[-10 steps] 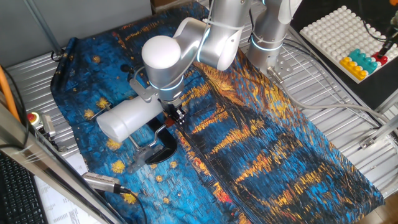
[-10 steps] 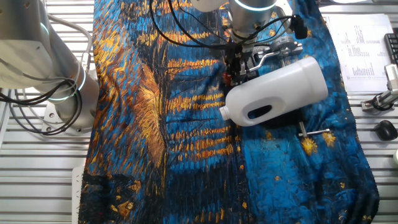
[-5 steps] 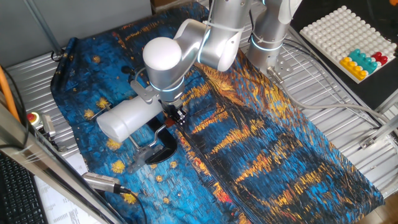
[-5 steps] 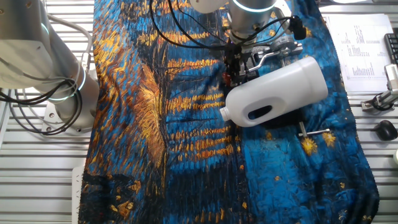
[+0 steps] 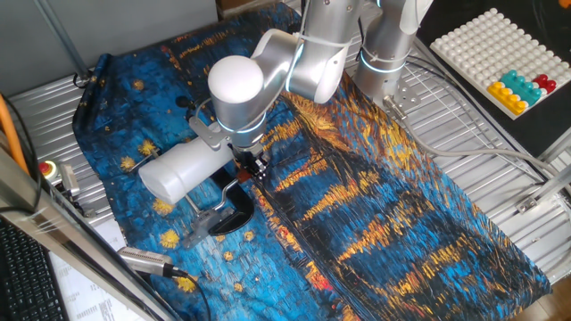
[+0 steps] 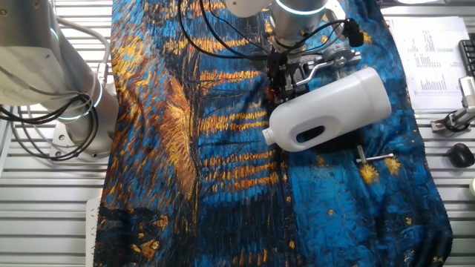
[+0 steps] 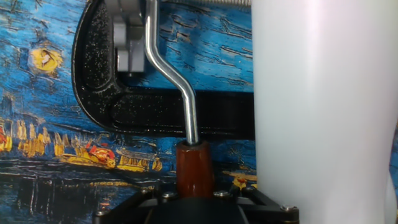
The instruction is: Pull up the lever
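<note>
While the gripper sat low beside the white cylinder, the lever ran along that cylinder's side, over the black base. Its dark-red knob sat at the gripper's mouth in the hand view. Fingertips were out of frame; could not tell whether the jaws clamped the knob. The blue-and-orange cloth lay under the cylinder.

— What does the arm look like?

— Thick silver-grey tube sections, rounded joints, one joint capped by a plain white disc. Thin pale-blue glowing rings circle the seams.

— And cables?

— Black cables loop along the wrist. The end effector is small and black; in the hand view its black housing shows silver screws.
</note>
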